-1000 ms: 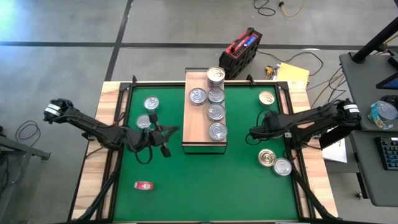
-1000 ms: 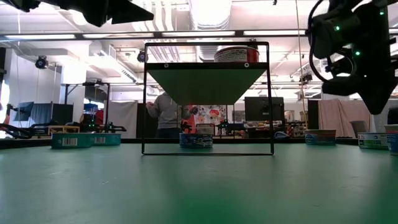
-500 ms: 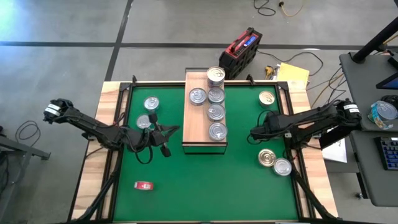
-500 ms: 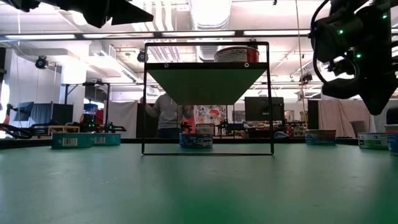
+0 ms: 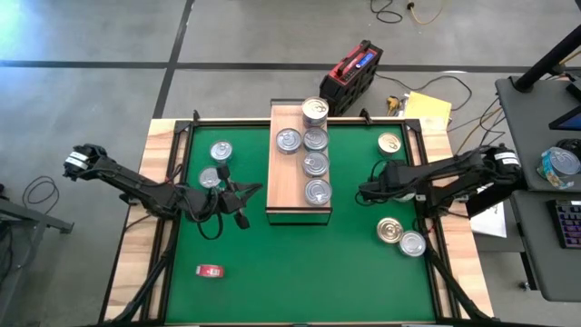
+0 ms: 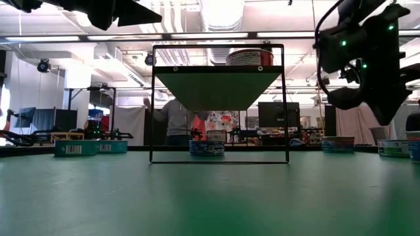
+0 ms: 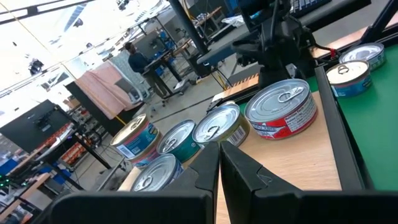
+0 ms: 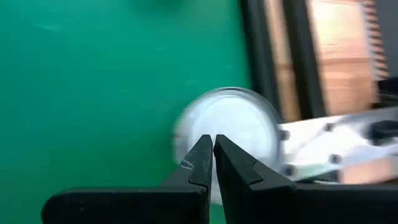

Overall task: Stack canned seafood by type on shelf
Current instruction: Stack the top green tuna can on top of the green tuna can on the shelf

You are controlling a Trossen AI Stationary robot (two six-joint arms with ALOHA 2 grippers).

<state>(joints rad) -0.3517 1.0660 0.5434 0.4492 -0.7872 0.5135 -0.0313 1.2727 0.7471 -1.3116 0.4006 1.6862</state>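
The shelf [image 5: 300,163] stands mid-table on the green mat and carries several silver-lidded cans [image 5: 315,164]; the nearest can also shows in the low view [image 6: 249,57]. On the mat, two silver cans [image 5: 221,151] lie left of the shelf. Right of the shelf are a gold-lidded can [image 5: 389,143] and a gold and silver pair [image 5: 390,230]. My left gripper [image 5: 252,191] is shut and level, just left of the shelf, facing the shelf cans [image 7: 283,112]. My right gripper [image 5: 362,190] is shut, slanting down above the mat right of the shelf, over a blurred can [image 8: 236,121].
A small red flat object [image 5: 210,270] lies on the mat near the front left. The mat's dark frame and wooden border [image 5: 163,182] ring the work area. A red toolbox [image 5: 354,77] sits on the floor beyond. People stand in the room behind [image 6: 174,118].
My right gripper has rolled about its own axis and leaned slightly toward the shelf, staying shut. The cans lie where they were.
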